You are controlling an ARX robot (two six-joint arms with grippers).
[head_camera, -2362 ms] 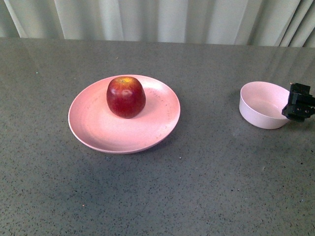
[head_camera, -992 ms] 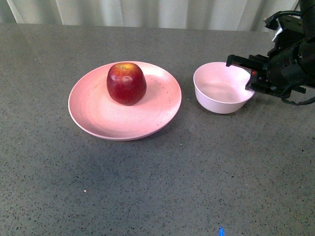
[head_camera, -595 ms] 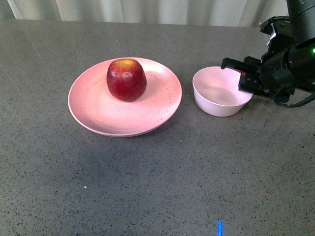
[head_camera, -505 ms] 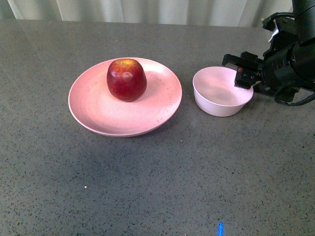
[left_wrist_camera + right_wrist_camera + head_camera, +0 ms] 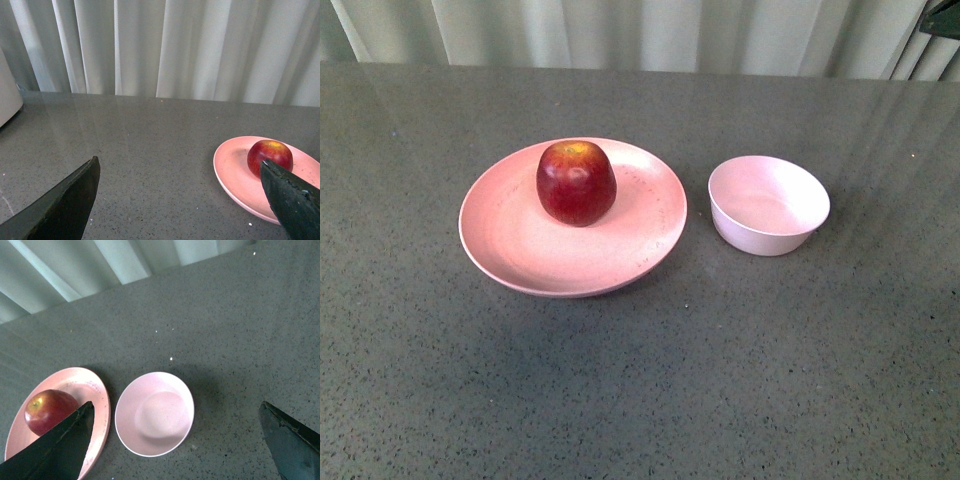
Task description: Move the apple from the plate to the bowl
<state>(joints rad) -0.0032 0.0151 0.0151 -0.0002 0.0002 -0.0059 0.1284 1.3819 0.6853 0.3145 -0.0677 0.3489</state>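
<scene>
The dark-red apple (image 5: 576,182) sits on the far half of the salmon-pink plate (image 5: 520,262) at centre left. The small pale pink bowl (image 5: 769,205) stands empty just right of the plate, a short gap between them. My right gripper (image 5: 176,404) is open and empty, high above the table, with the bowl (image 5: 155,413) below its jaws and the apple (image 5: 47,410) and plate (image 5: 97,390) beside one finger. My left gripper (image 5: 179,161) is open and empty, left of the plate (image 5: 235,170); the apple (image 5: 270,154) shows behind one fingertip (image 5: 290,195).
The grey speckled table (image 5: 640,380) reaches back to pale curtains (image 5: 640,30). A dark piece of my right arm (image 5: 942,15) shows in the top right corner of the front view. A white object (image 5: 7,100) stands at the table's far left in the left wrist view.
The bowl went from the far right to beside the plate with my right gripper at its rim. That gripper has since drawn away and left the front view; the bowl stands alone.
</scene>
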